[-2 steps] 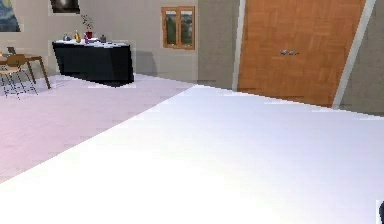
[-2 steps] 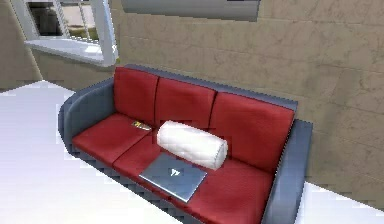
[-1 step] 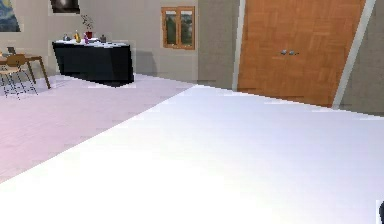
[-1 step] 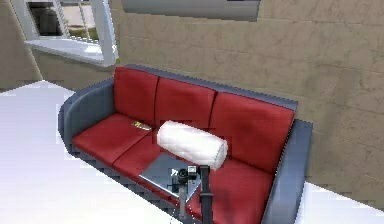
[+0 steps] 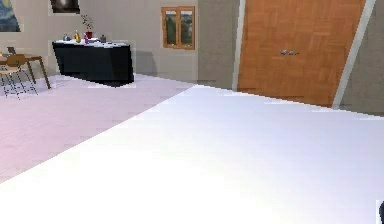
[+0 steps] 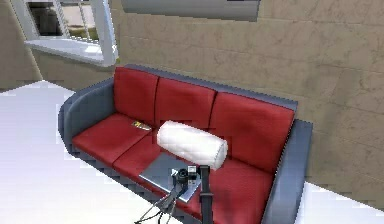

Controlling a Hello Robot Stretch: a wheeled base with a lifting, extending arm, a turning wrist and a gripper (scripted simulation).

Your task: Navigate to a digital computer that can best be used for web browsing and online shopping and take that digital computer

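Note:
A flat grey slab, shaped like a closed laptop (image 6: 158, 170), lies on the middle red seat of a sofa (image 6: 100, 135) in the arm side view. Behind it on the same seat rests a white cylindrical bolster (image 6: 193, 144). The dark arm bar (image 6: 206, 198) rises from the bottom edge just right of the slab, with its white marker squares (image 6: 186, 175) at the slab's near corner. The gripper (image 6: 158, 210) points down and left across the sofa's front edge. I cannot tell whether it holds anything.
The sofa has a grey frame, and a small yellow thing (image 6: 138, 125) lies on its seat. A window (image 6: 70, 25) is up left of it. In the forward view a black sideboard (image 5: 93, 60), a table with a chair (image 5: 20, 70) and a wooden door (image 5: 300, 50) stand beyond pale floor.

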